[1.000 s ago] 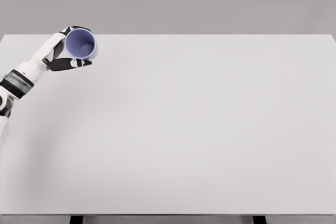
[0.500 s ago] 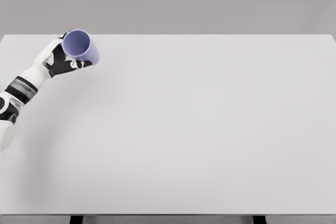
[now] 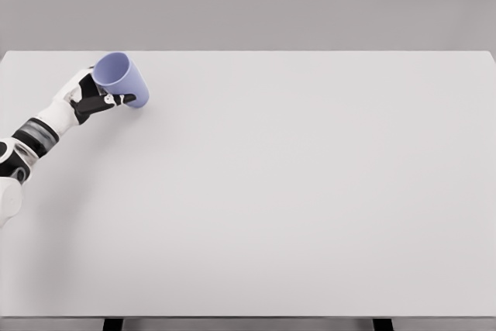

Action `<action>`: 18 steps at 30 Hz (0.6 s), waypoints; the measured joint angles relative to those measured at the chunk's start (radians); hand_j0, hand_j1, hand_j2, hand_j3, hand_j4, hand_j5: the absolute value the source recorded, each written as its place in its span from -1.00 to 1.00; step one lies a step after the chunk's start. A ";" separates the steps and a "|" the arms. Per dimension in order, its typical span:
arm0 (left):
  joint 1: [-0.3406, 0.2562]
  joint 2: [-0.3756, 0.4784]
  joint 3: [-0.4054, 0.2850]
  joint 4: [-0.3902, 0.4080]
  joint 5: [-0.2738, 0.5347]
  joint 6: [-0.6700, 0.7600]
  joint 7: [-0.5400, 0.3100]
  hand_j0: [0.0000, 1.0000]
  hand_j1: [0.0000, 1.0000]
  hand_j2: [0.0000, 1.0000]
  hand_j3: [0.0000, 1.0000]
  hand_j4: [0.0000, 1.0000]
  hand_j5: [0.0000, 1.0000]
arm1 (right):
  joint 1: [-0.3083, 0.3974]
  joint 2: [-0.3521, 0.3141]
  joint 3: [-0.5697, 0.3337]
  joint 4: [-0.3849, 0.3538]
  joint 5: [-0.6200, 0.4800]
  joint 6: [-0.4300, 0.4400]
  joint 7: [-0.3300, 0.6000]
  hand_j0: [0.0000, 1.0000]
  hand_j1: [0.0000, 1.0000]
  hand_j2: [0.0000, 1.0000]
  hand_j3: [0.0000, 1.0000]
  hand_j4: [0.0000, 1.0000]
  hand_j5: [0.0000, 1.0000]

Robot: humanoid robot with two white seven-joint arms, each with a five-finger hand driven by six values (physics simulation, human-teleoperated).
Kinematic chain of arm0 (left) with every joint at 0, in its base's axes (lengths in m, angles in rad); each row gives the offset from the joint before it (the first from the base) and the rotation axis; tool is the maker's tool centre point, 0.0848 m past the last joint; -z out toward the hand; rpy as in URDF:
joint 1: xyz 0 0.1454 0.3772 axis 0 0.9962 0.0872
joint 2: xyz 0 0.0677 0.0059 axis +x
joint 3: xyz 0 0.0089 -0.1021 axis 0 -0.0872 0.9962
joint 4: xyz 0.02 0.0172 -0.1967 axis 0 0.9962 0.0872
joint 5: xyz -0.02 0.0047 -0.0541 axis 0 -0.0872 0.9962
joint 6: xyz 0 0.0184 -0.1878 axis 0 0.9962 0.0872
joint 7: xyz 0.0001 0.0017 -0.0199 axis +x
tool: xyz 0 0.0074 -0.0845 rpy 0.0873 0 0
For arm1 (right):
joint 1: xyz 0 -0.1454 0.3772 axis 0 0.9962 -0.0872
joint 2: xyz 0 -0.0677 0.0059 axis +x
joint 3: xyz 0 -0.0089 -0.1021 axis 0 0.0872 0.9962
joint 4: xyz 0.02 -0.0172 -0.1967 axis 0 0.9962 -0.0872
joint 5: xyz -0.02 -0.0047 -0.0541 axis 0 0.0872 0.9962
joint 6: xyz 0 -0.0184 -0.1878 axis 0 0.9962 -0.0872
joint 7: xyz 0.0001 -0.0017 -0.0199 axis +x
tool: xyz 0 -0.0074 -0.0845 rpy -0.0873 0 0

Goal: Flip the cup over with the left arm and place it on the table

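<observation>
Head view: the left hand [image 3: 94,98] is gripping the lilac cup [image 3: 122,79] near the desk's [image 3: 294,191] far left corner, mouth tilting up and left. The turn is looking nearly finished; setting down and releasing are remaining. The pale desk is spreading wide, a grey wall [image 3: 248,1] standing behind.

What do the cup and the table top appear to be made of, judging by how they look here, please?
Cup: probably plastic or glazed ceramic; uniform lavender-blue, smooth, matte, no glare or pattern. As a simulator render, the look leaves it open. It is held in the left hand.
Table: a pale grey-white slab, matte and featureless, like laminate or painted board; no grain or reflections show.
</observation>
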State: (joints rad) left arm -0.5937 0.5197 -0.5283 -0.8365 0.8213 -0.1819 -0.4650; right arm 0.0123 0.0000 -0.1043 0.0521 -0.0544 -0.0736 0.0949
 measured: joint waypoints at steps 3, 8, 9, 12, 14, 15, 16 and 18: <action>-0.002 0.000 0.000 0.000 0.030 0.028 -0.001 0.19 0.19 0.19 0.19 0.19 0.19 | 0.000 0.000 0.000 0.000 0.000 0.000 0.000 1.00 1.00 1.00 1.00 1.00 1.00; -0.005 0.003 -0.002 -0.016 0.073 0.101 -0.001 0.23 0.23 0.23 0.23 0.23 0.23 | 0.000 0.000 0.000 0.000 0.000 0.000 0.000 1.00 1.00 1.00 1.00 1.00 1.00; -0.005 0.005 -0.003 -0.019 0.077 0.110 -0.001 0.23 0.23 0.23 0.23 0.23 0.23 | 0.000 0.000 0.000 0.000 0.000 0.000 0.000 1.00 1.00 1.00 1.00 1.00 1.00; -0.005 0.008 -0.012 -0.025 0.084 0.124 -0.001 0.24 0.24 0.24 0.24 0.24 0.24 | 0.000 0.000 0.000 0.000 0.000 0.000 0.000 1.00 1.00 1.00 1.00 1.00 1.00; -0.005 0.010 -0.018 -0.029 0.085 0.129 -0.001 0.25 0.25 0.25 0.25 0.25 0.25 | 0.000 0.000 0.000 0.000 0.000 0.000 0.000 1.00 1.00 1.00 1.00 1.00 1.00; -0.005 0.010 -0.020 -0.030 0.086 0.133 -0.001 0.26 0.26 0.26 0.26 0.26 0.26 | 0.000 0.000 0.000 0.000 0.000 0.000 0.000 1.00 1.00 1.00 1.00 1.00 1.00; -0.005 0.013 -0.021 -0.032 0.087 0.142 -0.001 0.27 0.27 0.27 0.27 0.27 0.27 | 0.000 0.000 0.000 0.000 0.000 0.000 0.000 1.00 1.00 1.00 1.00 1.00 1.00; -0.008 0.026 -0.022 -0.046 0.089 0.181 -0.002 0.27 0.27 0.27 0.27 0.27 0.27 | 0.000 0.000 0.000 0.000 0.000 0.000 0.000 1.00 1.00 1.00 1.00 1.00 1.00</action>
State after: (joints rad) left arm -0.6013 0.5458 -0.5505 -0.8823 0.9099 -0.0008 -0.4670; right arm 0.0123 0.0000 -0.1043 0.0521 -0.0540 -0.0736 0.0949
